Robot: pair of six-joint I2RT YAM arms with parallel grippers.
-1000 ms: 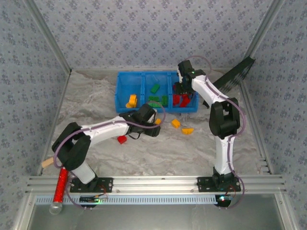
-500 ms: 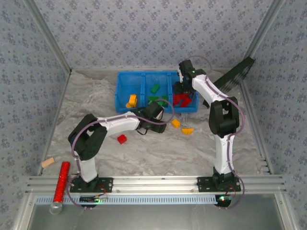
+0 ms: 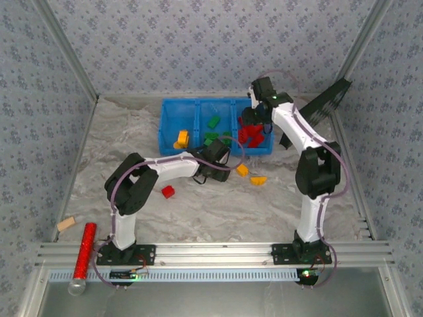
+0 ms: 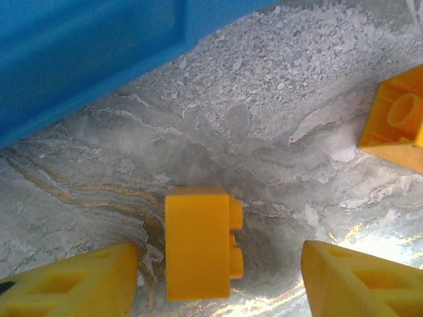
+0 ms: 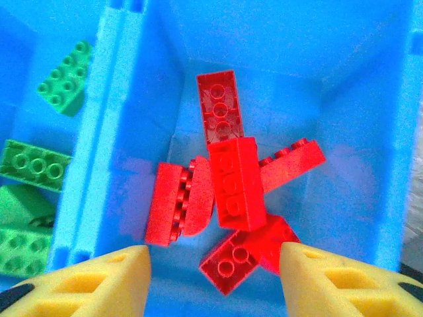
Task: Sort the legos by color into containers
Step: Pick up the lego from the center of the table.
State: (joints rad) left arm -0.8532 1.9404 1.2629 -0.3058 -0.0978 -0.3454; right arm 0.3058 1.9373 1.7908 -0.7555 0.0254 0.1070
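Note:
A yellow-orange lego (image 4: 198, 241) lies on its side on the marble table, between the fingers of my open left gripper (image 4: 219, 257), with a gap on each side. This gripper (image 3: 221, 165) hovers just in front of the blue tray (image 3: 170, 105). Two more yellow legos (image 3: 242, 170) (image 3: 258, 179) lie to its right, and a red lego (image 3: 168, 191) to its left. My right gripper (image 5: 215, 281) is open over the right container, above a pile of red legos (image 5: 234, 185). Green legos (image 5: 33, 165) fill the middle container. A yellow one (image 3: 182, 139) sits in the left container.
A red glittery tube (image 3: 84, 254) and a small wooden block (image 3: 66, 224) lie at the near left. A black panel (image 3: 324, 105) leans at the back right. Patterned walls close in the table on three sides.
My left gripper has shifted slightly to the right and come down over the yellow lego by the tray front. My right gripper has opened wider over the red container.

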